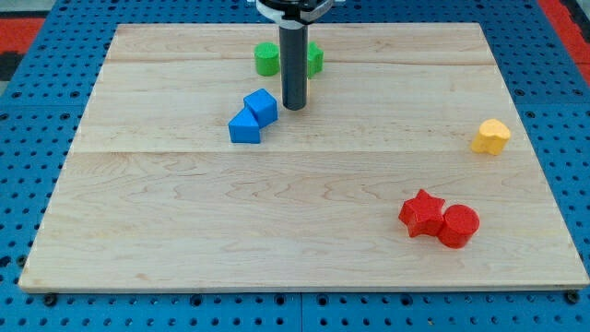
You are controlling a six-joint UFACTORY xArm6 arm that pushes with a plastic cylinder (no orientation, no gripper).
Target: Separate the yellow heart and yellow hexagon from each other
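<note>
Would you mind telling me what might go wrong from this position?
1. My tip sits right beside the blue cube and blue triangle, so a careless move could shove them.
2. The yellow heart lies near the board's right edge; pushing it rightward risks sliding it off.
3. No yellow hexagon is visible.

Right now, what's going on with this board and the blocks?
My tip rests on the wooden board just right of two touching blue blocks, with two green blocks behind the rod. The yellow heart sits alone near the view's right edge. No yellow hexagon shows. A red star touches a red cylinder.
</note>
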